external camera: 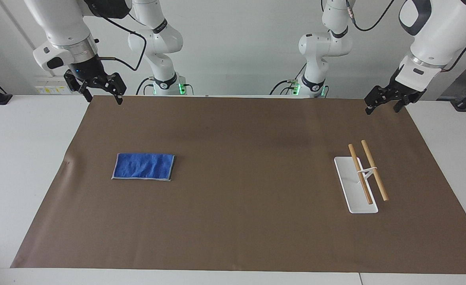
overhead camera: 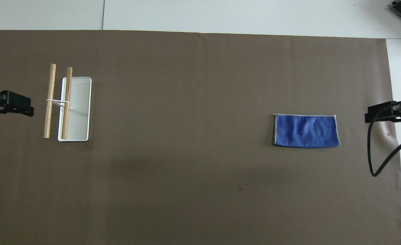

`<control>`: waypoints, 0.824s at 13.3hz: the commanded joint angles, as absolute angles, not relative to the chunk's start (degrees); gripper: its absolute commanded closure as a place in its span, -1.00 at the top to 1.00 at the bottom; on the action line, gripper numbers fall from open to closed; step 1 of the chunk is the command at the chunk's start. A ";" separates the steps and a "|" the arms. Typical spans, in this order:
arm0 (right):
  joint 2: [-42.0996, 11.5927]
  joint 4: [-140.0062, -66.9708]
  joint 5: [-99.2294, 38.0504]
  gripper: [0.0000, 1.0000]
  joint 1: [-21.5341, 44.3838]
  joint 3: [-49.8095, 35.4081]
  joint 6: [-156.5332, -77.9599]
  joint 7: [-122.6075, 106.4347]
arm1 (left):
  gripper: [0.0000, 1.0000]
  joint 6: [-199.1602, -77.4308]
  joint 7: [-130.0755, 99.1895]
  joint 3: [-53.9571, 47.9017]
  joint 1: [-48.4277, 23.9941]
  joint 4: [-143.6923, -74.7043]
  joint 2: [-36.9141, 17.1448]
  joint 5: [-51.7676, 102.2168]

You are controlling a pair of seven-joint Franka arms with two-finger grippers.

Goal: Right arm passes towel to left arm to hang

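Blue towel (external camera: 143, 166) flat on brown mat (external camera: 233, 221)

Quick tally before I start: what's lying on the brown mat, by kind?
Blue towel: 1
White rack with two wooden rods: 1
Total: 2
Both grippers, left and right, are open and hold nothing.

Fuzzy cloth towel (external camera: 143, 166); matt paper mat (external camera: 233, 221)
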State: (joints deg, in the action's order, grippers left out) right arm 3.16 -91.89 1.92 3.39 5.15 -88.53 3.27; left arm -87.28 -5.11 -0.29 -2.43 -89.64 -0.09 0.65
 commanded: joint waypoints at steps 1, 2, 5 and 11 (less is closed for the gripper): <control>3.34 -92.10 1.93 1.00 3.16 4.83 -88.16 4.30 | 1.00 -86.75 -5.19 -0.18 -2.29 -90.70 1.14 1.14; 3.34 -92.02 1.93 1.00 3.08 4.83 -87.98 4.31 | 1.00 -86.84 -5.19 -0.18 -2.29 -90.70 1.14 1.14; 3.43 -92.28 1.85 1.00 3.08 4.83 -88.06 5.27 | 1.00 -86.84 -5.19 -0.18 -2.29 -90.79 1.14 1.14; 3.69 -93.08 1.93 1.00 3.08 4.83 -88.24 5.27 | 1.00 -86.84 -5.19 -0.18 -2.29 -90.70 1.14 1.14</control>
